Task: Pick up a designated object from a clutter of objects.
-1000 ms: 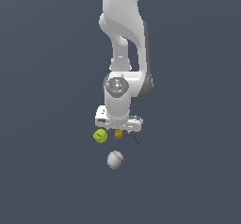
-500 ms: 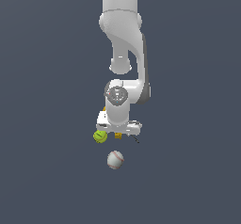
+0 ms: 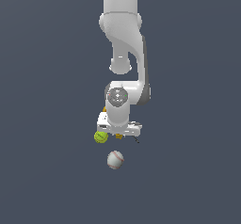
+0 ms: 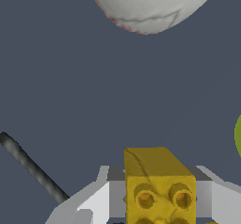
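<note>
— Brick position?
— The yellow-orange toy brick [image 4: 157, 183] sits right between the gripper [image 4: 160, 197]'s grey fingers [image 4: 96, 202], studs showing; in the exterior view only a speck of it [image 3: 119, 136] shows under the hand.
— Jaws clamped on it?
— Fingers flank it closely on both sides, but contact isn't clear, so I cannot tell.
— Neighbours?
— Green tennis ball [image 3: 100, 137] just beside the jaws, white baseball [image 3: 115, 160] a little beyond them, apart. A thin black tool [image 4: 33, 169] lies near one finger, not touching the brick.
</note>
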Tool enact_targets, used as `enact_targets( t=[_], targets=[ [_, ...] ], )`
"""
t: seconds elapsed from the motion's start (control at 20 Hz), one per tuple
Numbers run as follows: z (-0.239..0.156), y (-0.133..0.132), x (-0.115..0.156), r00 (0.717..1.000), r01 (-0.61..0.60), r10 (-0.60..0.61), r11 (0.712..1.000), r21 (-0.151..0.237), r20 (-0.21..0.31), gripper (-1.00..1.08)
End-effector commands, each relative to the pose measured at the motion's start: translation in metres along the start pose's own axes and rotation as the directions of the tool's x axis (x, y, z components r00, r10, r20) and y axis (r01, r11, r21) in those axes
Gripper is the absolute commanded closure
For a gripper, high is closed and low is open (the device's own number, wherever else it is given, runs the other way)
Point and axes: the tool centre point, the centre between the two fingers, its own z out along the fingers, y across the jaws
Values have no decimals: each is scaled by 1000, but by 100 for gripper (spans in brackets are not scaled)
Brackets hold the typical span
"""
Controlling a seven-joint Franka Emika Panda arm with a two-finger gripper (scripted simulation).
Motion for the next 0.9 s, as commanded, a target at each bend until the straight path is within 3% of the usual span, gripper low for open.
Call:
enact_targets(
  t=[0.0,0.5,0.85],
  targets=[
    [6,2,-4,1000,-1,1,1000,-2,10,108],
    [-10,5,0,1000,0,0,1000,0,0,108],
    [-45,23,-1,1000,0,0,1000,0,1,108]
  ],
)
